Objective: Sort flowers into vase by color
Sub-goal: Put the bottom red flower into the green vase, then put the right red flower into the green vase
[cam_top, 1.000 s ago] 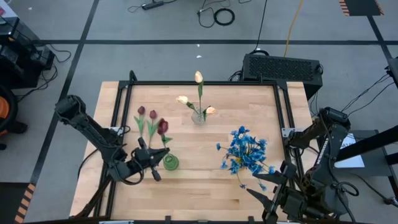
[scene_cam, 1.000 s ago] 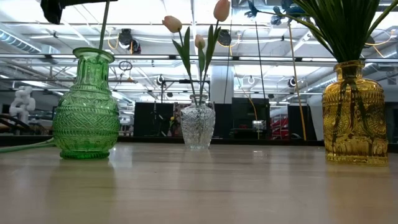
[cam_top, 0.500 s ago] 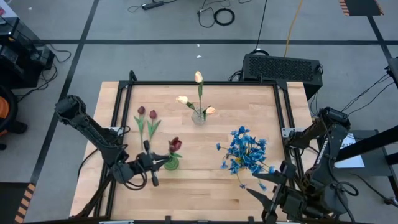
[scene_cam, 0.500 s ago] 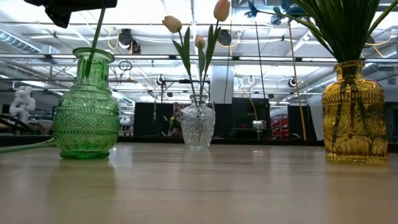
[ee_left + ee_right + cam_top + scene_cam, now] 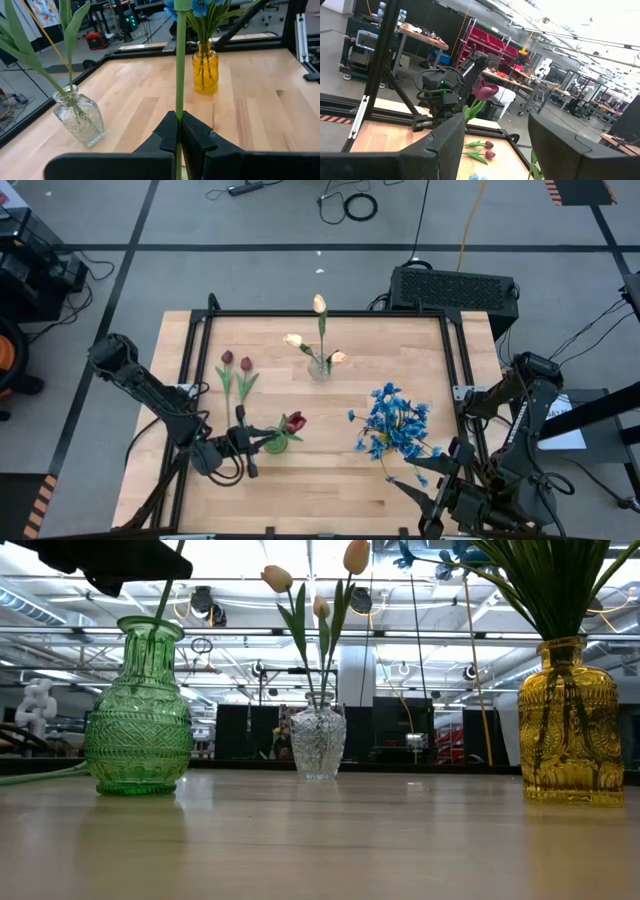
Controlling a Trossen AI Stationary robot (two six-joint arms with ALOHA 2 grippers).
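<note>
I hold a dark red tulip (image 5: 293, 421) by its stem in the left claw (image 5: 243, 441), clamped tight just beside the green vase (image 5: 138, 710) near the bench's (image 5: 330, 480) front-left part; the stem's lower end sits inside the vase neck and the bloom leans out toward the bench's middle. Two more red tulips (image 5: 236, 364) lie flat on the wood near the left edge, behind the green vase. The clear vase (image 5: 319, 367) stands close to the back edge at mid-bench with three cream-peach tulips (image 5: 319, 304) in it. The yellow vase (image 5: 570, 724) stands toward the front-right part, filled with blue blooms (image 5: 393, 421). From the left wrist the gripped green stem (image 5: 179, 65) runs straight up between the closed fingers (image 5: 197, 136), with the yellow and clear vases beyond. The right claw (image 5: 440, 492) waits at the front-right corner, its fingers (image 5: 445, 145) standing apart around nothing.
</note>
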